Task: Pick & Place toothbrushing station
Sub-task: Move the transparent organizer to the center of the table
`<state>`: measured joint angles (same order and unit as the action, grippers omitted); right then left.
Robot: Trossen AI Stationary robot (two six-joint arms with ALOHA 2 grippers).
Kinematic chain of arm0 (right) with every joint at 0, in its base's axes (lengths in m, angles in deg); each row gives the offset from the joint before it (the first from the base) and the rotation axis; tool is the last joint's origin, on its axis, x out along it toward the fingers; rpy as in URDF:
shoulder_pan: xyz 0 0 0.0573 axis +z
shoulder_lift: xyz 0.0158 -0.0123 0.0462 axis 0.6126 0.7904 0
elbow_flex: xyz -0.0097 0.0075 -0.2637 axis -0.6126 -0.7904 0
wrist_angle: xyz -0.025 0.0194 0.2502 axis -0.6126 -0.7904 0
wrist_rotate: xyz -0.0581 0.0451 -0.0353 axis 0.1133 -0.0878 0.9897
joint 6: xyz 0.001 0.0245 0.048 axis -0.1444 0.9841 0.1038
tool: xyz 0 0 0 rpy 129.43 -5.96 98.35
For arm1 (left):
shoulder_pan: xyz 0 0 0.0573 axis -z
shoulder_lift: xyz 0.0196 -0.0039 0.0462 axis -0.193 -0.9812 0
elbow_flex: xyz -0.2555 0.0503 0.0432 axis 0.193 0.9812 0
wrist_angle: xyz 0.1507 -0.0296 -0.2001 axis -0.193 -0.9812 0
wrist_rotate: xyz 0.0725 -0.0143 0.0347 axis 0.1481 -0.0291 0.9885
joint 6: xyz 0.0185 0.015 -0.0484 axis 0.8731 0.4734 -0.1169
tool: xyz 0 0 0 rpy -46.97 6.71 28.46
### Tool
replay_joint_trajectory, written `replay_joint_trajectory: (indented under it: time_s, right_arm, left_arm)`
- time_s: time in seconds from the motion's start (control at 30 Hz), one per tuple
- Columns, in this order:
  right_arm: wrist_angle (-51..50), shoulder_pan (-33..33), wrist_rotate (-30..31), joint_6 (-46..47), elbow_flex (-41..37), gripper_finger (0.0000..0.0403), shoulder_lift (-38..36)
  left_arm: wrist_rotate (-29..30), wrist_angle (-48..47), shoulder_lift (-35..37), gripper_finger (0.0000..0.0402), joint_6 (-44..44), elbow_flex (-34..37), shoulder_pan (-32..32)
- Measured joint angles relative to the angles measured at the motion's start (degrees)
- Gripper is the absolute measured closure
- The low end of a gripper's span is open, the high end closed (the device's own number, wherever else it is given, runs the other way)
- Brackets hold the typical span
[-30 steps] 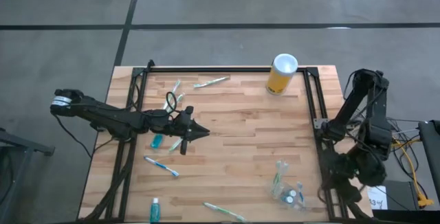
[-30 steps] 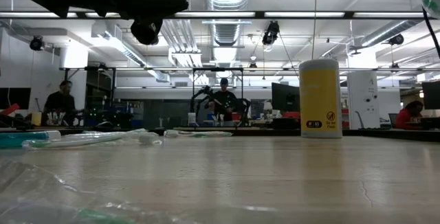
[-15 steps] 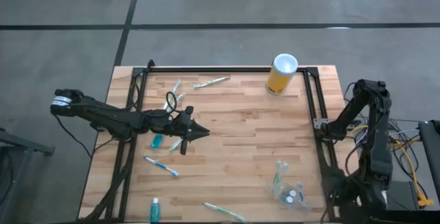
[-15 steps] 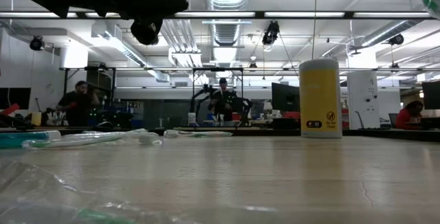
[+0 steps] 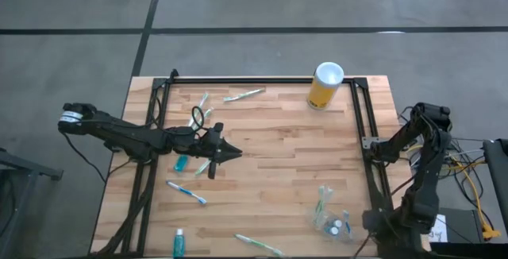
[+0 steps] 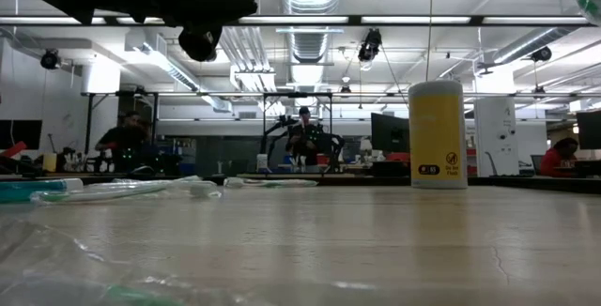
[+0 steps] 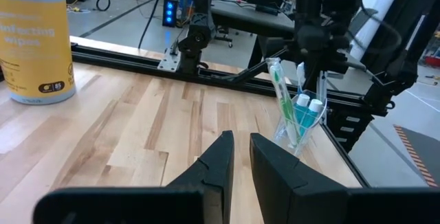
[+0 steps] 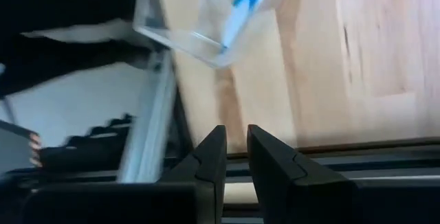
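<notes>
The clear cup [image 5: 333, 224] stands near the table's near right corner with a white-green toothbrush [image 7: 280, 93] and two teal white-capped tubes [image 7: 307, 112] upright in it. More toothbrushes [image 5: 186, 191] and teal tubes [image 5: 180, 163] lie loose on the left half of the table. My left gripper [image 7: 240, 157] hovers level over the table's middle left [image 5: 230, 154], shut and holding nothing. My right gripper [image 8: 234, 157] points steeply down just off the table's right edge [image 5: 371, 221], beside the cup [image 8: 199, 18], shut and holding nothing.
A tall yellow cylinder [image 5: 325, 86] with a white top stands at the far edge, right of centre. Black frame rails [image 5: 361, 132] run along the table's sides. Other toothbrushes lie at the far edge [image 5: 242, 94] and the near edge [image 5: 258, 245].
My right gripper has sunk and swung toward the table's near right corner, tipping over so that it points more steeply down, and now hangs beside the cup. Its fingers have kept the same gap. The left arm and everything on the table have kept still.
</notes>
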<state>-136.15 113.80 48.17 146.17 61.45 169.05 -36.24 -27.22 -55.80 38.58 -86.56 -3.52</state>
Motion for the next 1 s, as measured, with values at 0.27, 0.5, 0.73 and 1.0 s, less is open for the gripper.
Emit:
replay_joint_trajectory:
  time_s: [0.27, 0.5, 0.73, 1.0]
  right_arm:
    - [5.4, -3.8, -1.1, -7.8, 0.0, 0.0346, 0.2]
    - [4.8, -4.8, -1.2, -10.2, -0.2, 0.0346, -0.6]
    - [5.5, -5.0, -1.2, -10.6, -1.2, 0.0346, -0.6]
    - [16.9, -5.0, -1.1, -9.2, -5.9, 0.0346, -0.5]
  left_arm:
    - [0.0, 0.0, 0.0, 0.0348, 0.0, 0.0, 0.0]
    - [0.0, 0.0, 0.0, 0.0348, 0.0, 0.0, 0.0]
    - [0.0, 0.0, 0.0, 0.0348, 0.0, 0.0, 0.0]
    - [0.0, 0.0, 0.0, 0.0348, 0.0, 0.0, 0.0]
